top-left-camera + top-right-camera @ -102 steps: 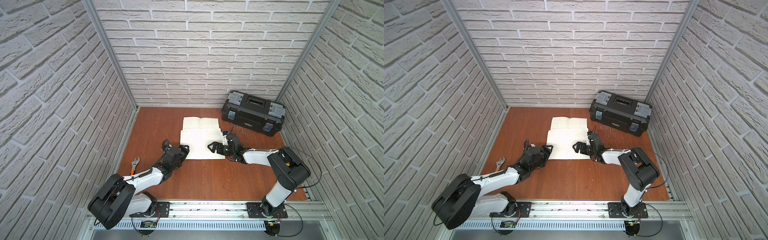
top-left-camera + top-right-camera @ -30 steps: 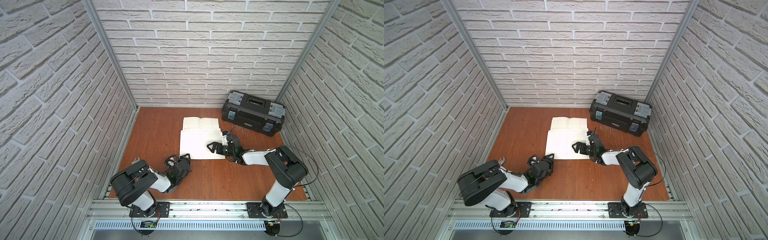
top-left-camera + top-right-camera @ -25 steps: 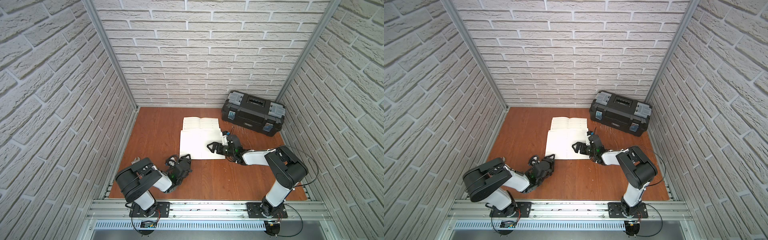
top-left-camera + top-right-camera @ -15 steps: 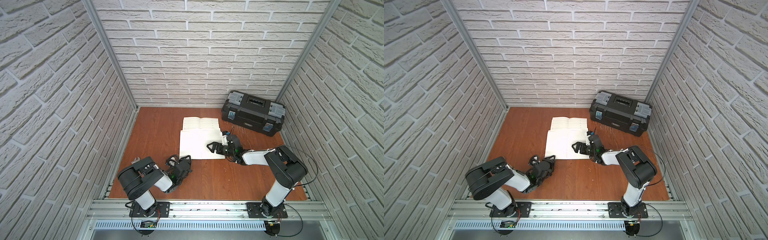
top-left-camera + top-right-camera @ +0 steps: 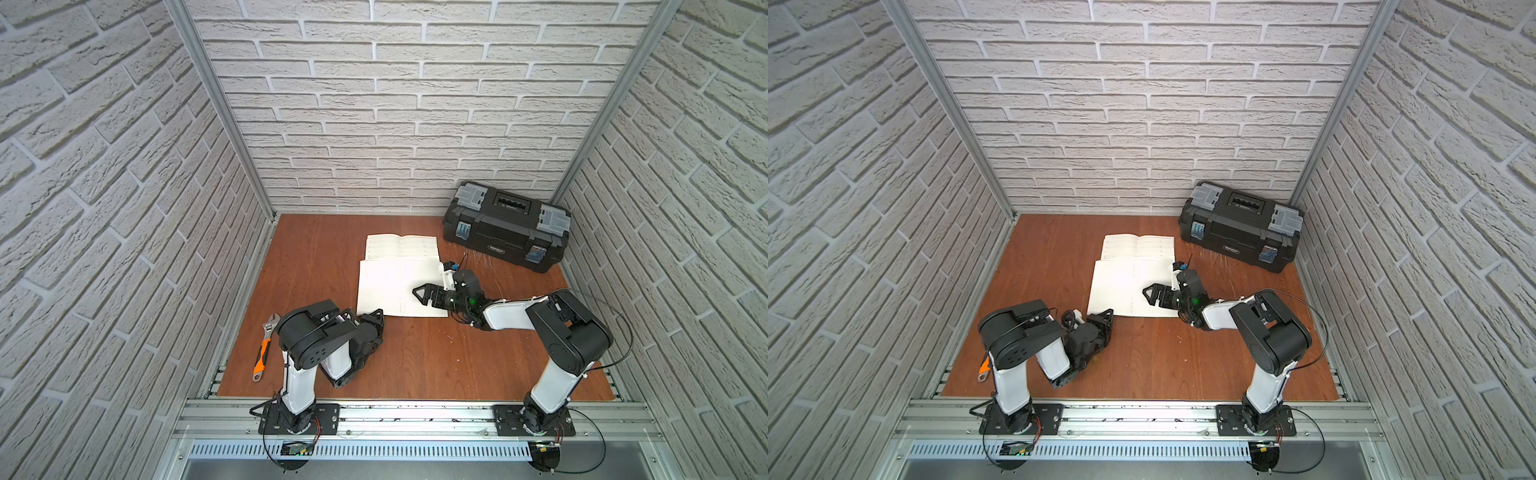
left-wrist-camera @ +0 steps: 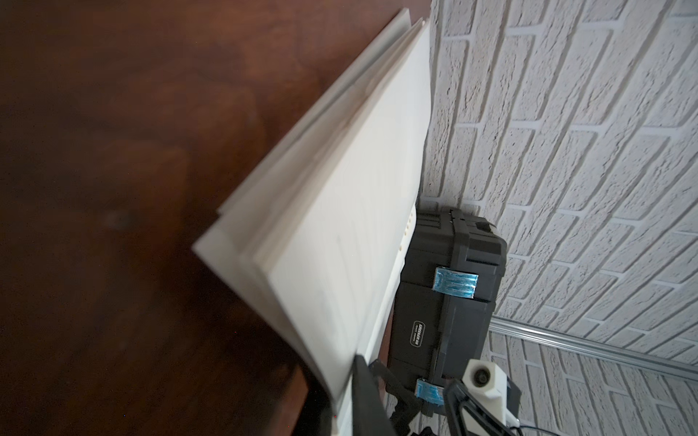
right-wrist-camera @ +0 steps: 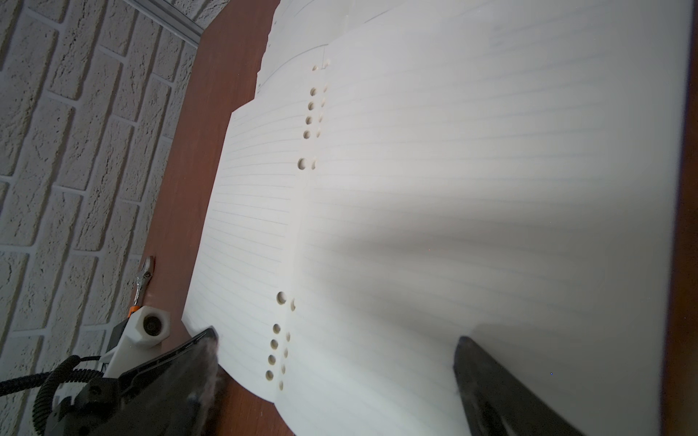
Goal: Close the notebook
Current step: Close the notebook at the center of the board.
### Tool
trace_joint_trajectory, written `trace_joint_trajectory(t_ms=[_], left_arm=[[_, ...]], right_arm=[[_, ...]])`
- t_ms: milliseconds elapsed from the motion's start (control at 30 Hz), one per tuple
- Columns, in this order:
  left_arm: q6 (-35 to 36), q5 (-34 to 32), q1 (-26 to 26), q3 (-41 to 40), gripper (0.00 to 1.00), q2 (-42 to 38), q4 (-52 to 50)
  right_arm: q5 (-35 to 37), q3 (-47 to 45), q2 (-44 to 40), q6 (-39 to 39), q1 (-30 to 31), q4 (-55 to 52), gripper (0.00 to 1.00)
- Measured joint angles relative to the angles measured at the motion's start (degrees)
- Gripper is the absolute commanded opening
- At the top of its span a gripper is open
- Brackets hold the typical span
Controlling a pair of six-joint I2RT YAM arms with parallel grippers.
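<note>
The white lined-paper notebook (image 5: 392, 282) lies open on the brown wooden table (image 5: 415, 357), its spine running away from me. My left gripper (image 5: 376, 316) sits at its near left corner (whether it pinches the lifted pages, I cannot tell). My right gripper (image 5: 420, 294), jaws wide and empty, is over the right page.
</note>
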Motion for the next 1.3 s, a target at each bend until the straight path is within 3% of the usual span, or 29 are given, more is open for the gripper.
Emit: trace_joint_trajectory(t_ms=[133,267,533,633,867,1133,1300], left_arm=[[0.83,0.92,-0.07,0.00,0.11,-1.60,-2.58],[2.82,2.99,-0.13,0.33,0.08,-8.15,-13.33],[15.80,4.31,-0.33,10.60,0.04,-31.36,-50.34],[21.86,4.22,-0.63,15.26,0.04,-36.02,-60.11],[32.46,3.80,-1.31,19.26,0.03,-32.52,-69.94],[44.52,-1.07,-6.21,29.09,0.02,-30.10,-80.15],[50.14,-3.63,-7.98,30.67,0.02,-29.97,-84.41]], right_arm=[[-0.02,0.00,0.02,0.02,0.00,0.04,0.98],[-0.04,0.00,0.04,0.02,0.00,0.11,0.98],[-0.11,-0.02,0.07,0.04,0.00,0.28,0.98],[-1.20,-0.37,0.11,0.11,0.11,0.87,0.98],[-1.40,-1.29,0.13,0.22,0.42,2.40,0.98],[-1.38,-2.21,0.07,0.24,0.42,4.07,0.98],[-1.60,-4.85,-0.48,1.53,0.37,7.98,0.98]])
